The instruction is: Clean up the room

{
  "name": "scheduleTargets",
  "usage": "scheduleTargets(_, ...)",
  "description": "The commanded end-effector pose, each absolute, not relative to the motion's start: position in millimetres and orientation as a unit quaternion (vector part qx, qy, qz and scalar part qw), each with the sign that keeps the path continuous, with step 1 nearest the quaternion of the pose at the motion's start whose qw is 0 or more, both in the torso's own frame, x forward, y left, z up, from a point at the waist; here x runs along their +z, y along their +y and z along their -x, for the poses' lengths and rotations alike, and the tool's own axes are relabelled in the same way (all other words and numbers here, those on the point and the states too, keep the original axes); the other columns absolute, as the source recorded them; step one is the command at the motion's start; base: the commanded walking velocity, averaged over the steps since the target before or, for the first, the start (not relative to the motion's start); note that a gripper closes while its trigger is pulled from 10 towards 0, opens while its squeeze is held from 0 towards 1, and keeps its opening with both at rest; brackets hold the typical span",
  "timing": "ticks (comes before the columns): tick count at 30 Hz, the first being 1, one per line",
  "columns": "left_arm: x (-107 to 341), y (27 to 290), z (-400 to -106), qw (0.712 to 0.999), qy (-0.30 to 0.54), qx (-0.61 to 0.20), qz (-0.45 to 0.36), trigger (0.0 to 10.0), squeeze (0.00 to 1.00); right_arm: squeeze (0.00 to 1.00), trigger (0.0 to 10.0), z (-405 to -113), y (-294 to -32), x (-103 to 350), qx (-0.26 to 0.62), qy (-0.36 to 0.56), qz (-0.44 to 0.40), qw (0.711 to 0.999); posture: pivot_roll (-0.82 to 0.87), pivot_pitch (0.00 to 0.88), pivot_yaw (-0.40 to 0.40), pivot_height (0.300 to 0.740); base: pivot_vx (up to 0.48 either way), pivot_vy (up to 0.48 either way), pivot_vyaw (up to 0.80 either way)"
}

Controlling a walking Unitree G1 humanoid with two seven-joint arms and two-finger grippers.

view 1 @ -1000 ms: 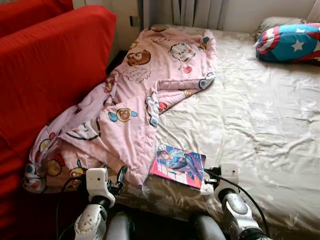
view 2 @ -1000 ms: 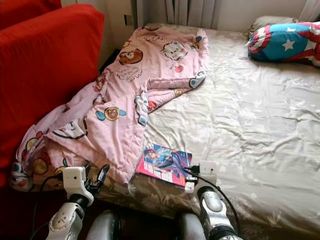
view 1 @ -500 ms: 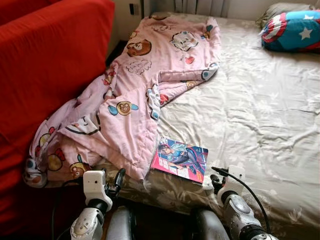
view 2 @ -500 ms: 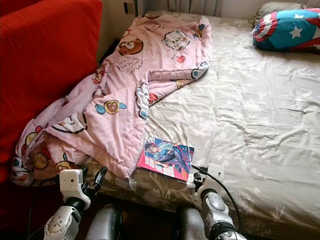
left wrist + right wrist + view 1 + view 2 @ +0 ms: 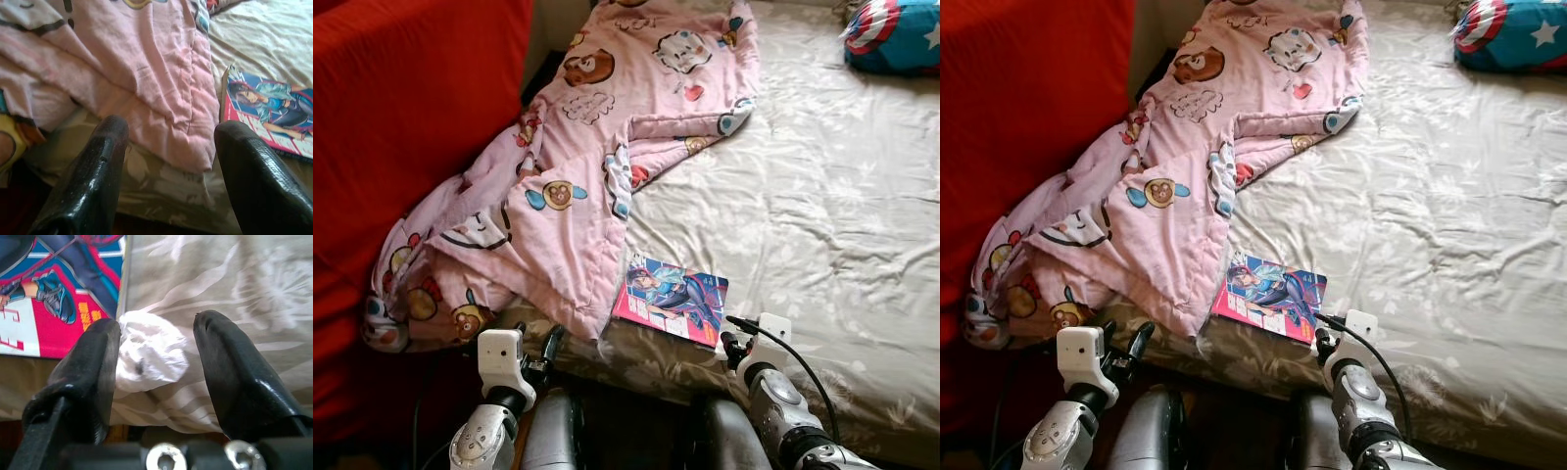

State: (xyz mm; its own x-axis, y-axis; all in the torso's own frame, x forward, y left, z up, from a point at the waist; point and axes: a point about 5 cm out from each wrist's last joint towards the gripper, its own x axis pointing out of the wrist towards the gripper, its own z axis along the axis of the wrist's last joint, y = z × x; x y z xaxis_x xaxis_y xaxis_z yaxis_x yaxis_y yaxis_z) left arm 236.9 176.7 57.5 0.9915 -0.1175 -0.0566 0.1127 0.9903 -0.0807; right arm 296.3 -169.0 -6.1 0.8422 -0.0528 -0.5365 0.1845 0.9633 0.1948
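Nearest you, at the foot edge of the bed [image 5: 822, 225], your right gripper [image 5: 155, 357] sits with its fingers spread wide on either side of a crumpled white wad [image 5: 149, 352], perhaps tissue, lying on the beige sheet; one finger [image 5: 95, 362] looks to be touching the wad, the other stands clear of it. Just beside that wad you have a comic book [image 5: 671, 301] lying flat, cover up, close to the mattress edge. Your left gripper [image 5: 168, 161] is also open wide, holding nothing, low at the bed's edge and pointed at the hanging hem of a pink cartoon-print blanket [image 5: 578, 186]. That blanket's near corner lies right beside the book, whether touching you cannot tell, and it runs rumpled up the left side of the bed. Along your left stands a red sofa [image 5: 401, 137], with the blanket's bunched end against it. Farthest off, at the bed's right corner, rests a pillow [image 5: 891, 37] with a star-and-stripe shield print.
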Motion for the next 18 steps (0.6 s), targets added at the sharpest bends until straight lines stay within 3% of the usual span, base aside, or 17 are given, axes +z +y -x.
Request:
scheduleTargets(1, 54.3, 175.8, -231.3, 0.996, 0.046, -0.066, 0.029, 10.0, 0.00, 0.00, 10.0, -290.7, -166.4, -12.6, -0.065, 0.292, -0.125, 0.946, 0.14, 0.318, 0.037, 0.610, 0.000, 0.000, 0.00)
scheduleTargets(18, 62.3, 175.5, -224.3, 0.996, 0.054, -0.068, 0.024, 10.0, 0.00, 0.00, 10.0, -293.7, -168.8, -9.7, -0.074, 0.288, -0.132, 0.946, 0.15, 0.338, 0.033, 0.610, 0.000, 0.000, 0.00)
